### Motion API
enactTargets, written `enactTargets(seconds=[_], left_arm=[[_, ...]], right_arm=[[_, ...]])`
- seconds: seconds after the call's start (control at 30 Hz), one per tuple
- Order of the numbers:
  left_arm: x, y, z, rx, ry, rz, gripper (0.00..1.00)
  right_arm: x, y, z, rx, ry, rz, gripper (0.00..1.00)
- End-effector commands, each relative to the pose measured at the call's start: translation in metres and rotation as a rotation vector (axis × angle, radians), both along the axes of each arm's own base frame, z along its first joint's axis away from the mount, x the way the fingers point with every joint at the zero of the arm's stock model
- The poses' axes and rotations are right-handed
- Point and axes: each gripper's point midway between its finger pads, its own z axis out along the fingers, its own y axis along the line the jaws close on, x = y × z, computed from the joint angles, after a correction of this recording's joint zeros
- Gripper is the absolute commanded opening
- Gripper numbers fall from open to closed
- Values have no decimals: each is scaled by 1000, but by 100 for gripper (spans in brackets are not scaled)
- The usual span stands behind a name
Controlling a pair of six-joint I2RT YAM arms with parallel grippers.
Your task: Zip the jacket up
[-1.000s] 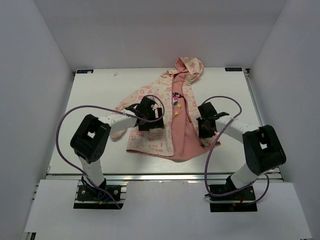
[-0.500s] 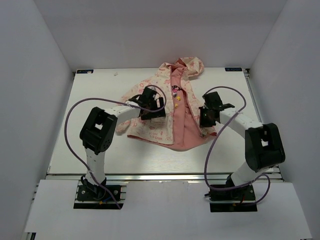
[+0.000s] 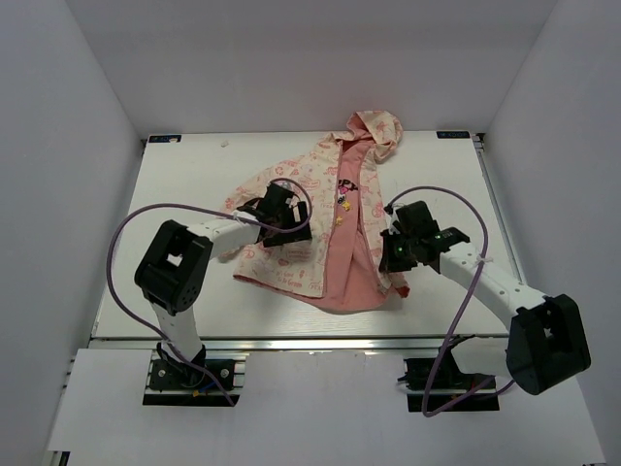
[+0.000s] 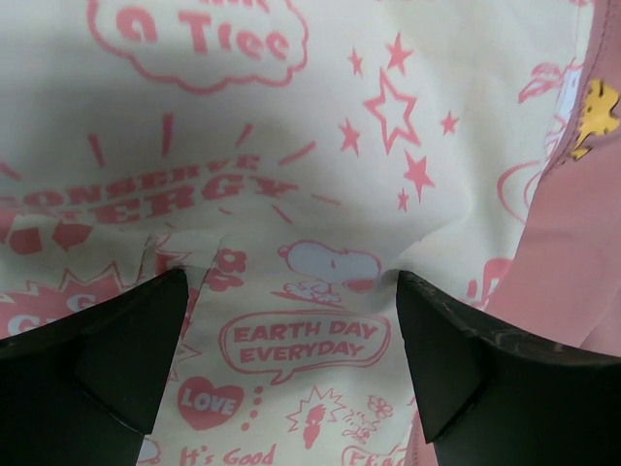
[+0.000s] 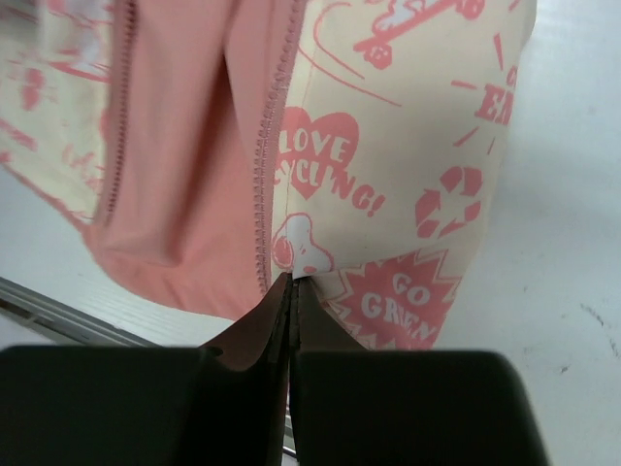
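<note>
The jacket (image 3: pixel 309 184) lies open on the table, cream with pink print, salmon lining (image 3: pixel 351 254) showing down the middle and the hood at the far end. My left gripper (image 3: pixel 275 219) is open over the left front panel; in the left wrist view (image 4: pixel 291 359) its fingers (image 4: pixel 107 359) stand wide apart with printed fabric (image 4: pixel 301 194) between them. My right gripper (image 3: pixel 392 254) is shut on the edge of the right front panel near the hem. In the right wrist view (image 5: pixel 293 286) the jaws pinch the cream fabric (image 5: pixel 408 175) right beside the pink zipper strip (image 5: pixel 262 165).
The white table (image 3: pixel 175 194) is walled in by white panels on three sides. Its near edge with a metal rail (image 3: pixel 320 342) runs just beyond the jacket's hem. Purple cables loop from both arms.
My right gripper has risen and lifted the edge of the right panel. The whole jacket has shifted and turned a little. My left gripper has moved slightly left on the left panel.
</note>
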Motion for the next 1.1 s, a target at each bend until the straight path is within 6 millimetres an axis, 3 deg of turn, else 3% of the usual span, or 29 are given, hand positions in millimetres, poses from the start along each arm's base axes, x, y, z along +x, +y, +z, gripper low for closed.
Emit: enactTargets(seconds=[0.0, 0.17, 0.33, 0.4, 0.47, 0.73, 0.87, 0.97, 1.0, 1.07], left_arm=[[-25, -1, 17, 35, -2, -27, 98], [-40, -23, 38, 57, -30, -94, 98], [-68, -72, 49, 42, -61, -225, 98], [-80, -92, 44, -4, -40, -290, 98], [-78, -100, 33, 7, -30, -293, 98], [-66, -114, -7, 60, 26, -282, 98], [-62, -119, -20, 74, 42, -284, 98], [-62, -119, -25, 80, 53, -281, 98], [-62, -120, -24, 78, 53, -279, 98], [-62, -120, -24, 75, 53, -281, 98]], right_arm=[[1, -7, -10, -33, 10, -25, 0], [12, -6, -17, -47, 1, -49, 0], [24, -16, -18, -101, -26, -107, 0], [26, -14, -16, -99, -28, -105, 0], [26, -14, -16, -98, -29, -111, 0], [20, -28, -25, -161, -8, -137, 3], [19, -31, -26, -177, -11, -143, 10], [17, -28, -30, -163, 5, -123, 6], [16, -25, -31, -154, 11, -113, 8], [16, -24, -32, -149, 15, -107, 26]])
